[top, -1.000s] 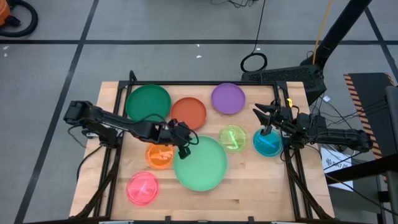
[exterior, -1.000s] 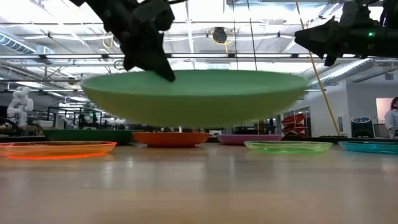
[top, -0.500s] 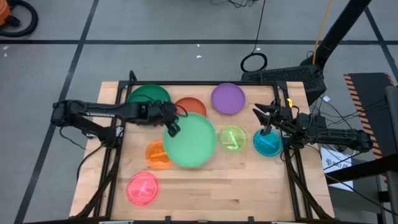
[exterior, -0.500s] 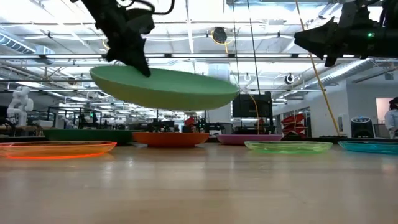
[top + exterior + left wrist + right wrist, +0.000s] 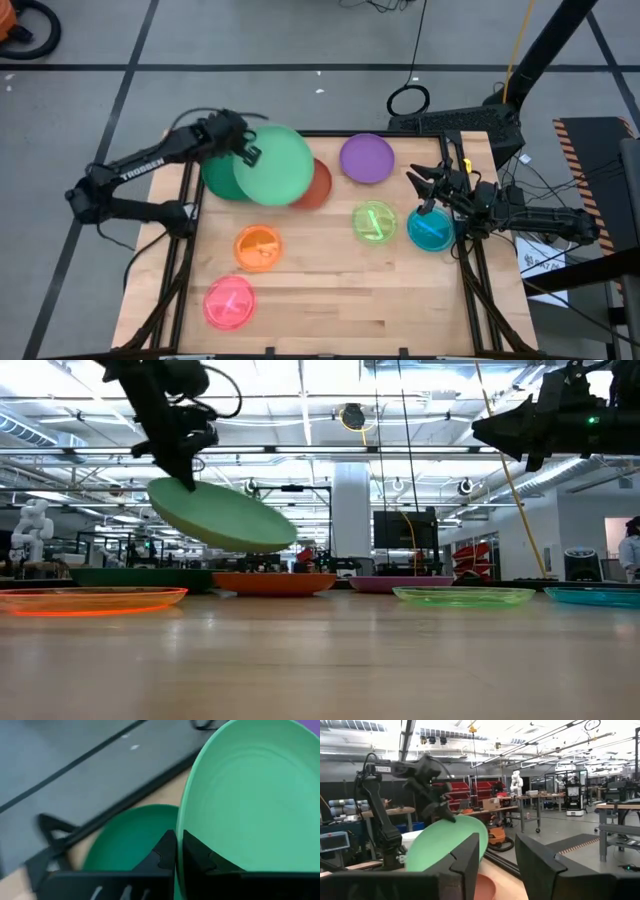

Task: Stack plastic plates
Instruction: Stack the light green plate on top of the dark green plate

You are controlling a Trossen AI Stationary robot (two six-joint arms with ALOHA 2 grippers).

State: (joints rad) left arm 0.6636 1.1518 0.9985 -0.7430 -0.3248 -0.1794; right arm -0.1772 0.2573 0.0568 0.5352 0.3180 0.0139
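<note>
My left gripper is shut on the light green plate, near the table's far left corner. The plate hangs in the air, tilted, over the dark green plate and part of the red-orange plate. In the low view the light green plate slopes down to the right. Both plates below lie flat on the table. My right gripper is open and waits above the teal plate at the right edge. My left gripper pinches the light green plate's rim on the plate's left side. One finger is on the inner face and the other is on the underside. The fingers come slanting down from the table's left. The plate is lifted clear, with its free side lower.
The purple plate lies at the far edge. The lime plate is beside the teal one. The orange plate and pink plate lie near left. Bare wood fills the near middle and right. A black frame runs along the table sides.
My left gripper has carried the light green plate from the near middle of the table toward the far left corner, over the dark green plate. The plate has tipped from nearly level to sloping, and the orange plate is uncovered.
</note>
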